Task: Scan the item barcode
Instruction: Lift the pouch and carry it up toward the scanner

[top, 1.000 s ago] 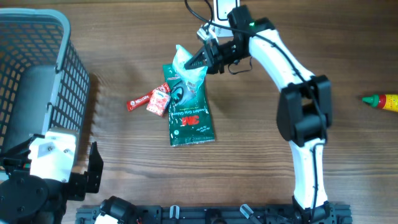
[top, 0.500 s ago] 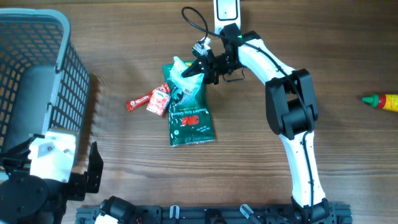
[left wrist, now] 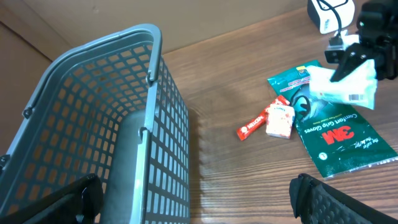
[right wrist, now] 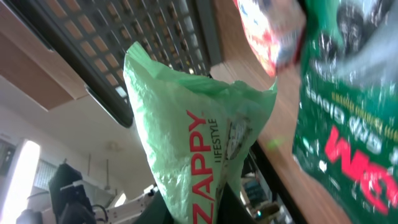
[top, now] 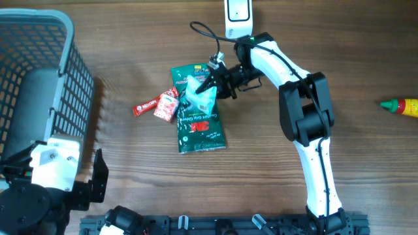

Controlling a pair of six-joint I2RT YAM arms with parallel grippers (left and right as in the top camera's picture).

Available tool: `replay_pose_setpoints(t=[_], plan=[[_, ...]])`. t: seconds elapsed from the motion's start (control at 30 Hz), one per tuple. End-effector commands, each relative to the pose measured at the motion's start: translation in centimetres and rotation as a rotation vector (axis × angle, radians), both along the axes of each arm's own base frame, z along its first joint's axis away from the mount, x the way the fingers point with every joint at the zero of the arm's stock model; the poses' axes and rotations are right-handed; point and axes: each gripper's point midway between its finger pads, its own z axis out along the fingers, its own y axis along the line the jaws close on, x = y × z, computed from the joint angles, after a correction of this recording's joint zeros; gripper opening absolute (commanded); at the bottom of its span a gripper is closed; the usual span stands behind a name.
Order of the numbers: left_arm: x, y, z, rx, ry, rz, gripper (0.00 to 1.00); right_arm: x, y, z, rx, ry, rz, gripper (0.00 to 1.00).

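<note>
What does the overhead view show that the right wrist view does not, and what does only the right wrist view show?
Only the overhead view shows the white scanner at the far side, the sauce bottle at the right edge, and the right pincer gripping the light green pouch. Only the right wrist view shows the print ZAPPY LIFESTYLE on that pouch. Both views show the pouch, the green 3M pack and the mesh basket.
</note>
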Motion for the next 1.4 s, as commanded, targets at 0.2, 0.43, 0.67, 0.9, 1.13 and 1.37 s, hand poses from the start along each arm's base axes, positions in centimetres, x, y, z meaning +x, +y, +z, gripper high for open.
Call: replay_pose_setpoints(t=[0.2, 0.43, 0.67, 0.9, 1.13, 1.37], plan=[[0.1, -0.1, 0.0, -0.012, 0.002, 0.005, 1.00, -3.1, -1.9, 5.2, -0.017, -0.317, 0.147, 0.04], [0.1, -0.1, 0.0, -0.012, 0.002, 0.005, 1.00, -4.1, -4.3, 6.7, -0.242, -0.399, 0.198, 0.04], [0.1, -0.1, 0.0, -0.012, 0.002, 0.005, 1.00, -4.9, -7.4, 10.0, -0.473, -0.528, 0.169, 0.04], [0.1, -0.1, 0.0, -0.012, 0.002, 0.005, 1.00, -4.6, -12.1, 13.5, -0.792, -0.680, 0.022, 0.05], [0.1, -0.1, 0.0, -0.012, 0.002, 0.005, 1.00, -2.1, -15.1, 16.1, -1.074, -0.827, -0.212, 0.05], [0.1, -0.1, 0.0, -0.012, 0.002, 0.005, 1.00, 2.0, -16.0, 17.1, -1.186, -0.859, -0.472, 0.04]])
